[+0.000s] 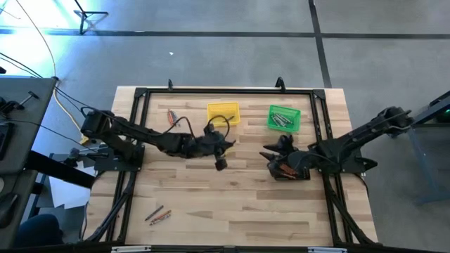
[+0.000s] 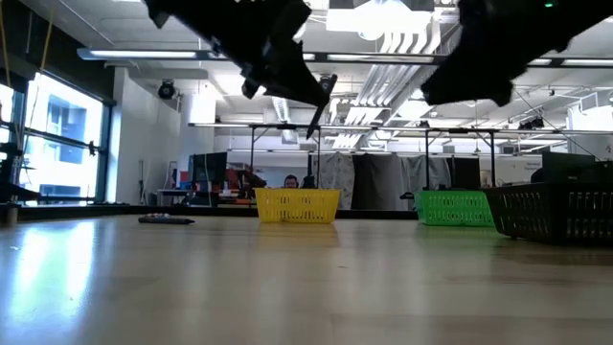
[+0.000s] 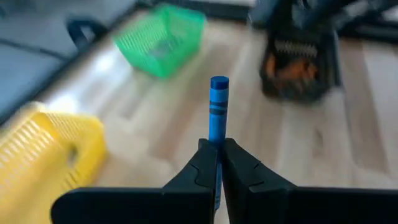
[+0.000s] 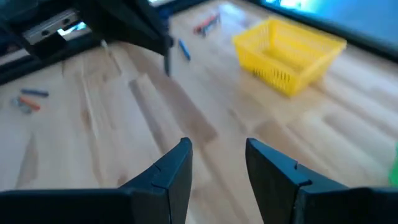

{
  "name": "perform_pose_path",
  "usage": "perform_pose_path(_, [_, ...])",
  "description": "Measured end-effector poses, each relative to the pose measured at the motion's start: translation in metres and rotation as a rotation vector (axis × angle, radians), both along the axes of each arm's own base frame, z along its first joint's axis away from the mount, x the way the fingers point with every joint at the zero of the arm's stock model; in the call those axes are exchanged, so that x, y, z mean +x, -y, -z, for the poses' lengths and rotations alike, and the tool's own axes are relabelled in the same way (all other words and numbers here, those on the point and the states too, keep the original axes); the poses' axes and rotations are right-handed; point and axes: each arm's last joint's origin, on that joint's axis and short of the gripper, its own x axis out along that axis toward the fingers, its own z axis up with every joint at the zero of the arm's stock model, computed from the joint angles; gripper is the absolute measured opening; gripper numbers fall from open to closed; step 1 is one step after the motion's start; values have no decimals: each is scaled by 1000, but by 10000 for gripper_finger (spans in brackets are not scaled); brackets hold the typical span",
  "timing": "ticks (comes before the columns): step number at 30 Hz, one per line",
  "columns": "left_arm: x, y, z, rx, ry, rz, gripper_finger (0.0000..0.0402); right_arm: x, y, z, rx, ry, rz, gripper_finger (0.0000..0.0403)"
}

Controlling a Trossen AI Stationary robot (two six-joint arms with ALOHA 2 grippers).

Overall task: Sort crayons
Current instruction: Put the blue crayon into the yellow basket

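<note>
Above table (image 1: 232, 211), blue crayon (image 3: 218, 106) in left gripper (image 3: 217, 158)

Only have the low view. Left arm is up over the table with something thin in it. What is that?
Observer: A blue crayon, clamped in the left gripper with its jaws shut on it.
Operator: Right arm doing anything?
Observer: It's moving. The right gripper has its jaws open and empty, by the black bin.
Operator: Can't see into the bins. Contents?
Observer: Grey crayons in the green bin, orange-red ones in the black bin.
Operator: Anything left to sort?
Observer: Yes, loose crayons lie near the table's front left, and a few more to the left of the yellow bin.
</note>
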Motion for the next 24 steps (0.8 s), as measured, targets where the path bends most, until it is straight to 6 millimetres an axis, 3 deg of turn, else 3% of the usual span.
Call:
perform_pose_path(4, [3, -20, -4, 66, 20, -33, 0, 19, 12, -1, -56, 69, -35, 144])
perform_pose_path(9, [1, -60, -4, 81, 20, -205, 0, 37, 28, 8, -88, 54, -89, 144])
perform_pose_path(20, [-11, -131, -5, -35, 105, -480, 0, 43, 27, 17, -99, 25, -112, 144])
perform_pose_path(24, [-12, -150, 7, -79, 88, -498, 0, 44, 25, 15, -80, 62, -113, 144])
